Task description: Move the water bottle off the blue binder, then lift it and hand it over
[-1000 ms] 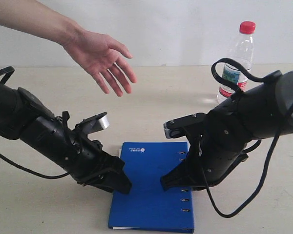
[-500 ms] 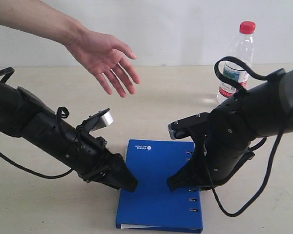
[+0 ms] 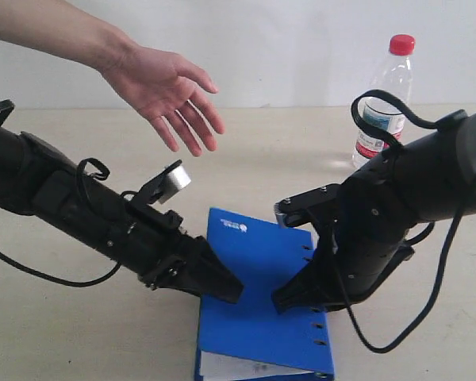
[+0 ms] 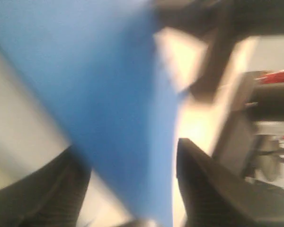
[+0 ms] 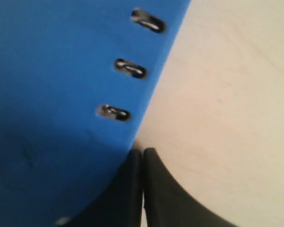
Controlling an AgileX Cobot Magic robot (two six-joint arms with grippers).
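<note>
The water bottle stands upright on the table at the back right, off the blue binder. The binder lies at the front middle with its left side tilted up and white pages showing at its near end. My left gripper reaches in from the left at that raised edge. In the blurred left wrist view it is open, with the binder running between its spread fingers. My right gripper is shut and empty; its tips rest at the slotted edge of the binder.
A person's open hand hangs fingers down over the table at the back left, above my left arm. A black cable loops up from the right arm in front of the bottle.
The binder has slid right and toward the front, and its left side has tipped up. My left gripper has pushed right along with it. The right gripper shifted slightly right. The bottle has stayed put.
</note>
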